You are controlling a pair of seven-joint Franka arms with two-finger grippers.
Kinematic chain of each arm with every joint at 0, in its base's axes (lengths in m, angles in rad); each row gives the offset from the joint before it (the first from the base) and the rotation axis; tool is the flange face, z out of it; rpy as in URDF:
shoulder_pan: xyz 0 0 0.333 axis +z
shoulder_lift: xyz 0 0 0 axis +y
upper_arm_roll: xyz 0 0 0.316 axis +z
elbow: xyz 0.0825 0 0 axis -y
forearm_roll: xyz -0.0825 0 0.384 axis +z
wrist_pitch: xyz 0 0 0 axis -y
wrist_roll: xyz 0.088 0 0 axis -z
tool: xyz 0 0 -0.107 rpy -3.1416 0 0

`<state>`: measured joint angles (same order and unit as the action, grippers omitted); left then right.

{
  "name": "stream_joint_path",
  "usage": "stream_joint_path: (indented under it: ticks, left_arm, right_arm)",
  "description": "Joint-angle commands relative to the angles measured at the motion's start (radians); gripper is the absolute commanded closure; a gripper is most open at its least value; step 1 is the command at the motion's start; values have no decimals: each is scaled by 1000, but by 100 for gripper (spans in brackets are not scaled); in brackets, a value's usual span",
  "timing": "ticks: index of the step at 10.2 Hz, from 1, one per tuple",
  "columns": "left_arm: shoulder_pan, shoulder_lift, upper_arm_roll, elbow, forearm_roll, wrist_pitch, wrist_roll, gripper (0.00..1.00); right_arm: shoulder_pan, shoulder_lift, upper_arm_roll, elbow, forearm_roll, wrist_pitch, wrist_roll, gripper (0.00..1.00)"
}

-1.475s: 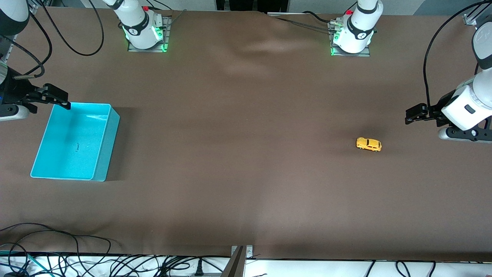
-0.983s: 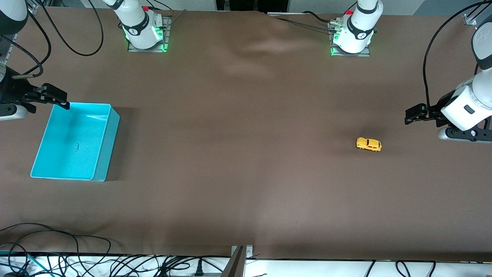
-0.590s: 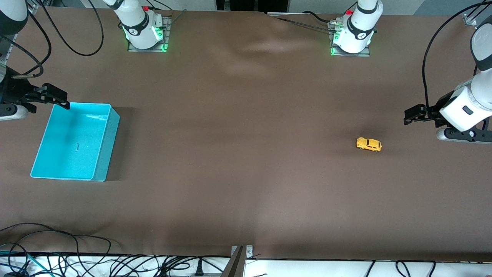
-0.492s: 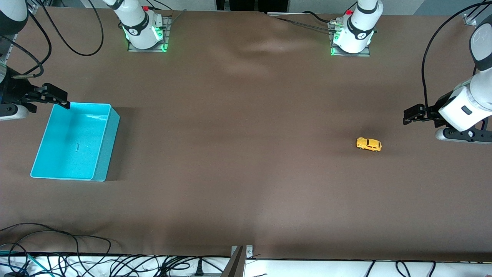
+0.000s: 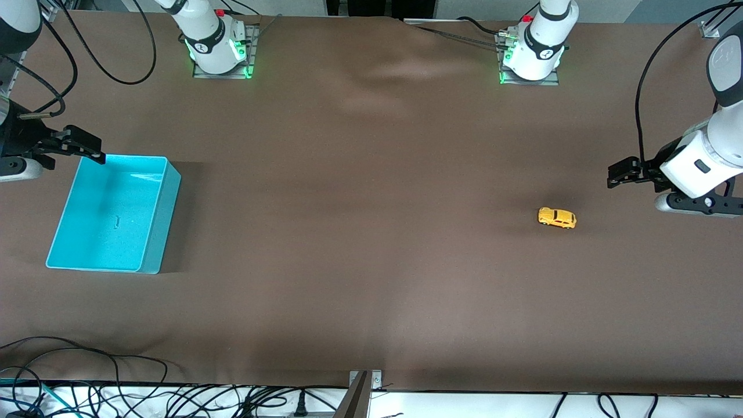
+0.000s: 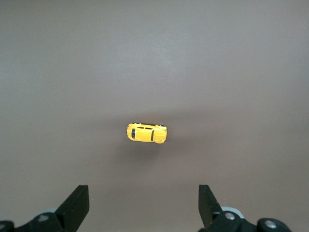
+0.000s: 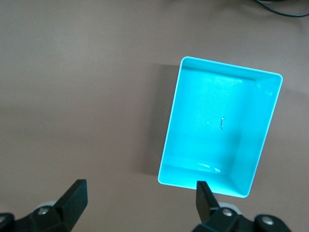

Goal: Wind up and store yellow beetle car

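The yellow beetle car (image 5: 557, 217) stands on its wheels on the brown table toward the left arm's end; it also shows in the left wrist view (image 6: 147, 133). My left gripper (image 5: 615, 174) hangs open and empty in the air over bare table, beside the car toward the table's end (image 6: 143, 209). The cyan bin (image 5: 113, 212) sits toward the right arm's end and also shows in the right wrist view (image 7: 219, 128). My right gripper (image 5: 96, 152) hangs open and empty over the bin's corner nearest the robot bases (image 7: 140, 203).
The bin holds only a tiny dark speck (image 5: 116, 221). Both robot bases (image 5: 217, 43) (image 5: 531, 49) stand at the table's back edge. Loose cables (image 5: 116, 395) lie along the edge nearest the front camera. A wide stretch of brown table lies between car and bin.
My left gripper has crept slightly toward the car in the front view. The right arm, the car and the bin have not moved.
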<state>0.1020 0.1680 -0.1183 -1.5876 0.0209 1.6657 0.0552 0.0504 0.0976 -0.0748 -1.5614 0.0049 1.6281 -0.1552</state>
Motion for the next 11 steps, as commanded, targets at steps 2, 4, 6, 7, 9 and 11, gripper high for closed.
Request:
stream_joint_path:
  ticks: [2, 4, 6, 7, 9, 11]
  left_arm:
    - [-1, 15, 0, 15, -19, -33, 18, 0]
    - [2, 22, 0, 14, -19, -35, 18, 0]
    - [7, 24, 0, 15, -19, -35, 18, 0]
    - [5, 24, 0, 14, -19, -35, 18, 0]
    - [10, 25, 0, 14, -19, -35, 20, 0]
    - [13, 33, 0, 14, -19, -35, 20, 0]
  right_arm:
    - [-4, -2, -3, 3, -14, -10, -4, 0]
    - [-4, -2, -3, 3, -14, -11, -4, 0]
    - [-3, -1, -2, 0, -14, -11, -4, 0]
    - [-3, -2, -2, -2, -14, -11, -4, 0]
    - [-3, -6, -2, -2, -11, -11, -4, 0]
    - [-4, -6, -5, -3, -8, -11, -32, 0]
